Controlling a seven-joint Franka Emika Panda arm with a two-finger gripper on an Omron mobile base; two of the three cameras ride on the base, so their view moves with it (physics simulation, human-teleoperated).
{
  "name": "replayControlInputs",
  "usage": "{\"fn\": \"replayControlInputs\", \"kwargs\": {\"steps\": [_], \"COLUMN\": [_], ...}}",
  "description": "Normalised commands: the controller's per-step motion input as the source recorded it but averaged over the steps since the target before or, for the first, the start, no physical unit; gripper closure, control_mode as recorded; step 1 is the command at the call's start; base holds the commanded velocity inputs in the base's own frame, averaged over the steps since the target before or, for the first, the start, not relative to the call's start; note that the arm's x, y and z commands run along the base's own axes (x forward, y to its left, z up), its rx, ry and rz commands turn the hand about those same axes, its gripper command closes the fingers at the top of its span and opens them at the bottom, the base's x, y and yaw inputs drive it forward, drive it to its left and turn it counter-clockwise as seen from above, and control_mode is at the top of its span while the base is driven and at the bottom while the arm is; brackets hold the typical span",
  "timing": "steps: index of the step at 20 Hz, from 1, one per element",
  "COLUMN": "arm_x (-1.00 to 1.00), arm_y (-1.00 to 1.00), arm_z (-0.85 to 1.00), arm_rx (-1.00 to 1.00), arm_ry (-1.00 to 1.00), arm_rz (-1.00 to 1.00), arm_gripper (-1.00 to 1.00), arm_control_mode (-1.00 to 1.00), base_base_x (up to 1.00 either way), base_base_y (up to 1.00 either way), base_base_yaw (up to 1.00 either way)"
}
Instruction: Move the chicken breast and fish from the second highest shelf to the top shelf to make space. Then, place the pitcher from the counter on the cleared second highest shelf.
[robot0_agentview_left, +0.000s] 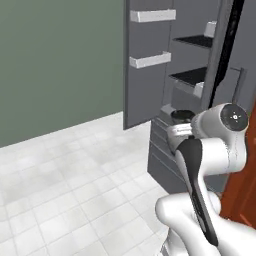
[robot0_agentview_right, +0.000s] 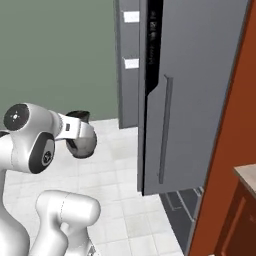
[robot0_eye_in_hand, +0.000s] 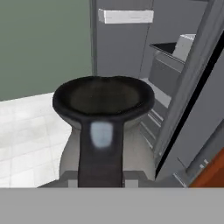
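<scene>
Nearest the camera, the claw (robot0_eye_in_hand: 101, 181) is clamped on the handle of the one dark pitcher (robot0_eye_in_hand: 103, 101), held upright above the white tiled floor (robot0_agentview_left: 65, 180) in front of the open fridge (robot0_agentview_left: 172, 90). Beyond the pitcher, two black shelves sit inside the fridge, the top shelf (robot0_agentview_left: 196, 41) above the second highest shelf (robot0_agentview_left: 190, 76), with two white door bins (robot0_agentview_left: 152, 15) to their left. The shelves' far ends are cut off by the fridge's open right door (robot0_agentview_right: 195, 90), and the green wall (robot0_agentview_left: 60, 60) stands behind.
</scene>
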Motion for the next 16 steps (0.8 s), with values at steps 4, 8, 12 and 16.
{"fn": "replayControlInputs", "kwargs": {"steps": [4, 8, 12, 16], "arm_x": [0.0, 0.0, 0.0, 0.0], "arm_y": [0.0, 0.0, 0.0, 0.0], "arm_z": [0.0, 0.0, 0.0, 0.0], "arm_rx": [0.0, 0.0, 0.0, 0.0], "arm_ry": [0.0, 0.0, 0.0, 0.0], "arm_rz": [0.0, 0.0, 0.0, 0.0], "arm_gripper": [1.0, 1.0, 1.0, 1.0], "arm_control_mode": [1.0, 1.0, 1.0, 1.0], "base_base_x": [0.93, 0.83, 0.77, 0.67], "base_base_y": [0.69, 0.69, 0.64, 0.39], "base_base_yaw": [-0.36, -0.38, -0.38, -0.38]}}
